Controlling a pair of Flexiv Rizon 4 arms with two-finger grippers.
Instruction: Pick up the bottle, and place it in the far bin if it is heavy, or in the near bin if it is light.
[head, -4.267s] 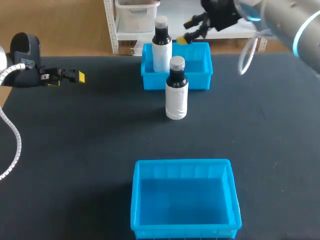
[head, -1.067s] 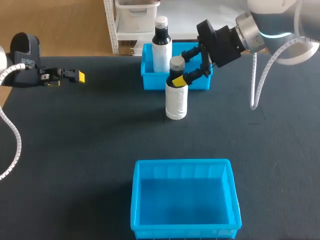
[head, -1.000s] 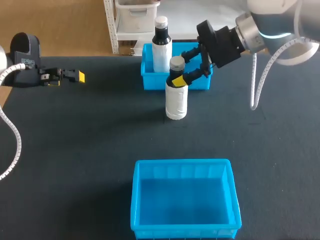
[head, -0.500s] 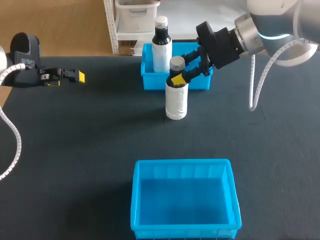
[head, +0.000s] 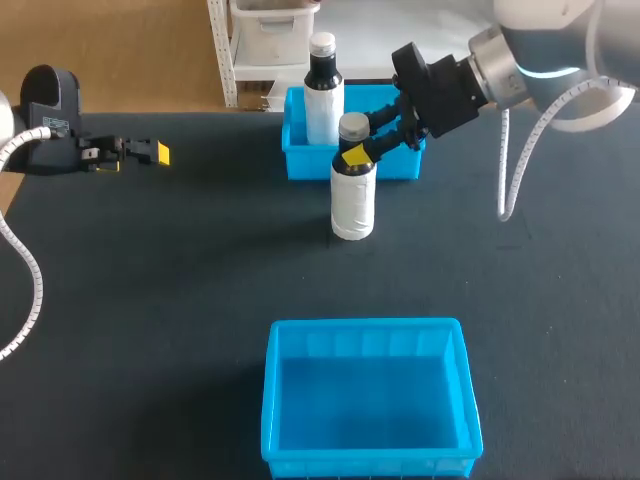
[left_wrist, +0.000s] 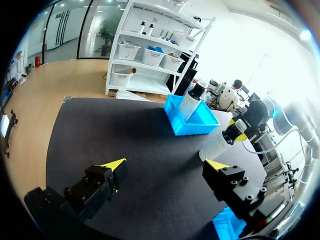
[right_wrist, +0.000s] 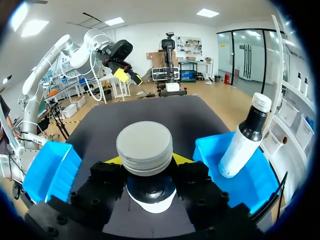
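Dark table is lying open around the bottle; your right gripper is pinching its neck beside the far bin; left gripper is hanging spread.

Grey R arm, blue ring, white cable; black pincer, yellow tips.
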